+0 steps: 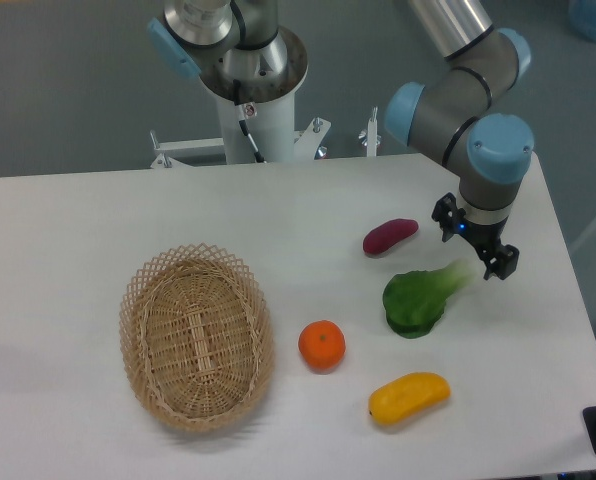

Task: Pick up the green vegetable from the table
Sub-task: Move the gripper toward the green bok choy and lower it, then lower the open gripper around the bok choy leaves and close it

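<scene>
the gripper (475, 250) is hanging low over the right side of the table (78, 230), its two dark fingers spread apart and gripping nothing, sitting just above the pale stalk end of the green vegetable (418, 300). the vegetable is lying flat on the smooth matte white top, broad glossy dark-green head pointing down-left, short whitish-green stalk angling up-right toward the fingers; whether a fingertip is touching the stalk is hard to tell, the stalk is looking a bit blurred there.

the purple oblong vegetable (390, 236) is resting just up-left of it, smooth and rounded, apart from the leafy head. the orange (322, 345), round and dimpled, is sitting to the left, and the yellow oblong fruit (409, 397), shiny and plump, is lying below, both near but not touching. the wicker basket (196, 336), an oval of open tan weave with a lacy rim, is standing well apart on the left.

bare white surface is showing to the right of the vegetable up to the table's right edge, and a strip is lying open between it and the yellow fruit.
</scene>
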